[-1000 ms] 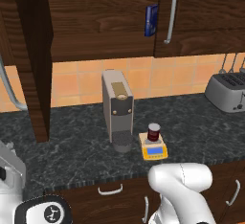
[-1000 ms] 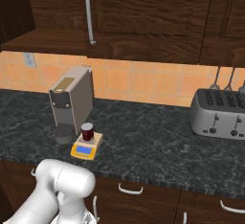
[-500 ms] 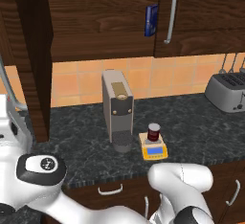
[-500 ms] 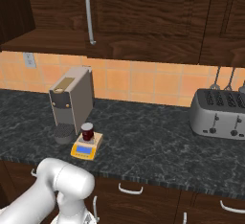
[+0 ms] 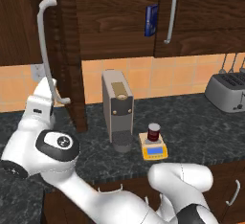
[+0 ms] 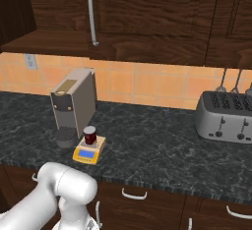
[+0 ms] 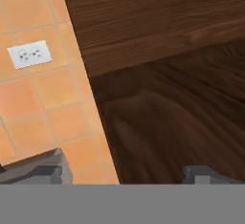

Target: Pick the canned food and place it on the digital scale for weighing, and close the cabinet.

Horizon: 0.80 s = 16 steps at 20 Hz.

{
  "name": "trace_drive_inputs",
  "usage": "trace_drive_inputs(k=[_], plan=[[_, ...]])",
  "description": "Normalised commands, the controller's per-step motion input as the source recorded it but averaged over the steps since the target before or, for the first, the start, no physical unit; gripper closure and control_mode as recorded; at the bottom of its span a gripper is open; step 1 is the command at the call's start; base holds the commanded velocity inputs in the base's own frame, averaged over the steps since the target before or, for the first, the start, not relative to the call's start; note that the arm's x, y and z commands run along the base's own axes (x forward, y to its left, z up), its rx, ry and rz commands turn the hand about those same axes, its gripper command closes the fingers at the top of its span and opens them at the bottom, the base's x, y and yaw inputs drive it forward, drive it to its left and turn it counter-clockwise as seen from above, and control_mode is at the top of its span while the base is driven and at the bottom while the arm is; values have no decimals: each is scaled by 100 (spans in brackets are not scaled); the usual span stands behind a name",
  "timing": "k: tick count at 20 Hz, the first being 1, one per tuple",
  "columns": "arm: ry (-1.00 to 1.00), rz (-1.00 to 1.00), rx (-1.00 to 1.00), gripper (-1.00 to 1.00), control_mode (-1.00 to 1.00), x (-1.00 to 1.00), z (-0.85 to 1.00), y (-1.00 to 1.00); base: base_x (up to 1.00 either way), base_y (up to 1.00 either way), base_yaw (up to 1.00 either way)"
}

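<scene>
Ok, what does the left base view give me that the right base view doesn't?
Left base view: the cabinet's open door swung out, the arm reaching up beside it, and a blue box up in the cabinet. Right base view: the toaster larger, but still cut by the frame. Both: the canned food sitting on the digital scale, beside the coffee machine.

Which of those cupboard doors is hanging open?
The left cabinet door, swung out edge-on beside the coffee machine; the right door sits flush.
</scene>
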Motion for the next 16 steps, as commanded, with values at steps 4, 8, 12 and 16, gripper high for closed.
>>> trace_drive_inputs(k=[4,8,12,16], plan=[[0,-9,58,-100,-100,41,12,-100,0,0,0],[0,0,64,-100,-100,56,38,-100,0,0,0],[0,8,62,-100,-100,61,40,-100,0,0,0],[-1,32,48,-100,-100,44,34,-93,0,0,0]])
